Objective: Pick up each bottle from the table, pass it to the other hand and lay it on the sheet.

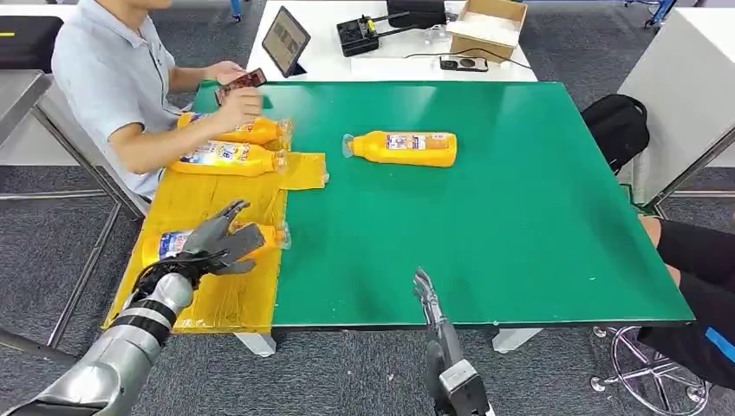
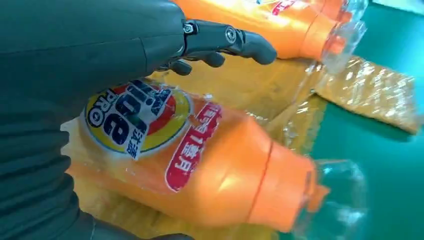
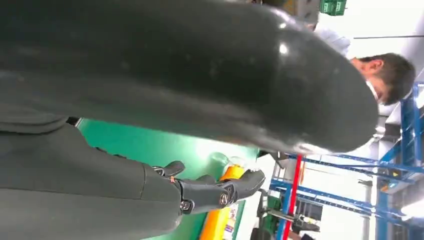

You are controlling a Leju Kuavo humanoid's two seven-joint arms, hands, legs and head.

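An orange detergent bottle (image 1: 403, 147) lies on its side on the green table (image 1: 520, 217), clear cap to the left; its orange body (image 3: 222, 212) is also visible past my right hand's fingers (image 3: 215, 192). A yellow sheet (image 1: 225, 295) covers the table's left end. The nearest bottle on it (image 1: 169, 244) (image 2: 215, 170) lies just under my left hand (image 1: 221, 238) (image 2: 100, 50), whose fingers (image 2: 240, 42) are spread above it without gripping. Two more bottles (image 1: 227, 159) (image 1: 251, 130) lie at the sheet's far end. My right hand (image 1: 431, 303) is open at the table's front edge.
A seated person at the far left holds a phone (image 1: 241, 84) and has a hand (image 1: 238, 108) above the farthest bottle. A white table behind carries a tablet (image 1: 284, 39), a black device (image 1: 360, 35) and a cardboard box (image 1: 488, 26). A backpack (image 1: 617, 126) and another person's leg (image 1: 693, 286) are at the right.
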